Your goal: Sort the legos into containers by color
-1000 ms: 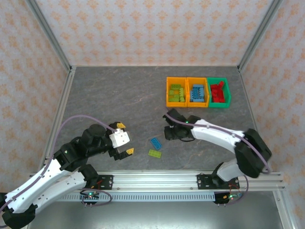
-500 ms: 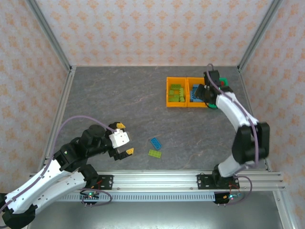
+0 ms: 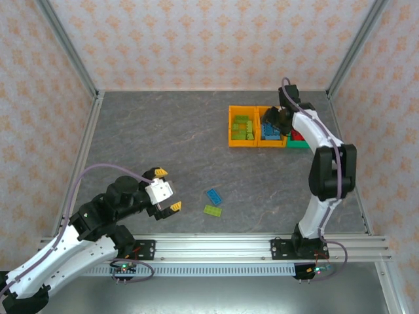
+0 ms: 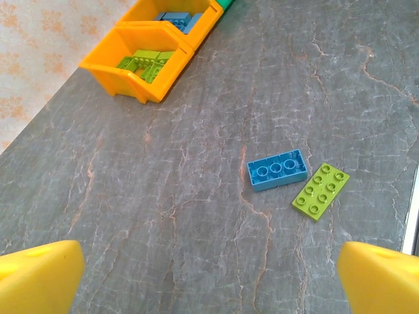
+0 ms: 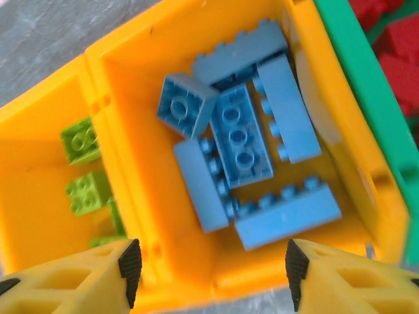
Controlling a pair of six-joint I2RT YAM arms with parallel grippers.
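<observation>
The 3 containers stand in a row at the upper right of the top view. The first orange bin [image 3: 231, 128] holds lime legos [image 3: 243, 127]. The second orange bin [image 3: 260, 142] touches it and holds blue legos [image 3: 268, 129]. The green bin [image 3: 300, 144], with red legos [image 3: 298, 135], closes the right end and is partly hidden by the right arm. The right tool [image 3: 278, 122] hangs over the second orange bin. In the right wrist view its fingers [image 5: 65, 281] sit wide apart along the bottom edge with nothing between them, and the blue legos [image 5: 242, 144] lie directly beyond them. On the grey surface [image 3: 163, 131], at the lower centre of the top view, lie 2 loose pieces, a blue brick [image 3: 213, 195] and a lime brick [image 3: 212, 210] just beside it. The left tool [image 3: 168, 190], at the lower left, is spread wide and empty. Its yellow fingertips [image 4: 39, 275] fill the 2 bottom corners of the left wrist view, apart from both bricks.
</observation>
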